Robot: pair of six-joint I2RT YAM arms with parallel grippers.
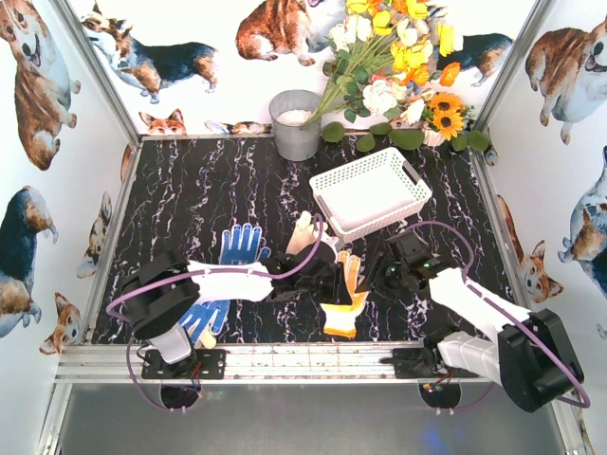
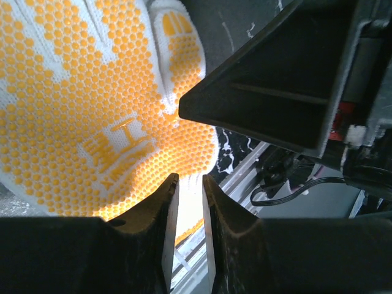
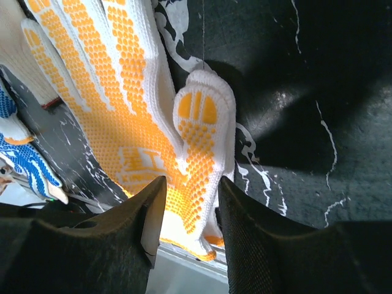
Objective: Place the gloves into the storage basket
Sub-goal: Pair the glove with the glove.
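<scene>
The yellow glove (image 1: pixel 343 305), white knit with yellow dots and an orange cuff, lies near the table's front middle. My left gripper (image 1: pixel 332 282) comes at it from the left. In the left wrist view the glove (image 2: pixel 92 110) fills the upper left, and the left gripper (image 2: pixel 188 177) is closed to a thin slit above it. My right gripper (image 1: pixel 377 275) comes from the right. In the right wrist view it (image 3: pixel 191 184) is open, straddling the glove (image 3: pixel 122 110) below the thumb. The white lattice storage basket (image 1: pixel 370 192) stands empty behind.
Two blue dotted gloves lie on the left, one (image 1: pixel 242 245) by my left forearm and one (image 1: pixel 204 318) at the front edge. A cream glove (image 1: pixel 303 232) lies before the basket. A grey bucket (image 1: pixel 296 123) and flowers (image 1: pixel 398 57) stand at the back. The aluminium rail (image 1: pixel 313 360) borders the front.
</scene>
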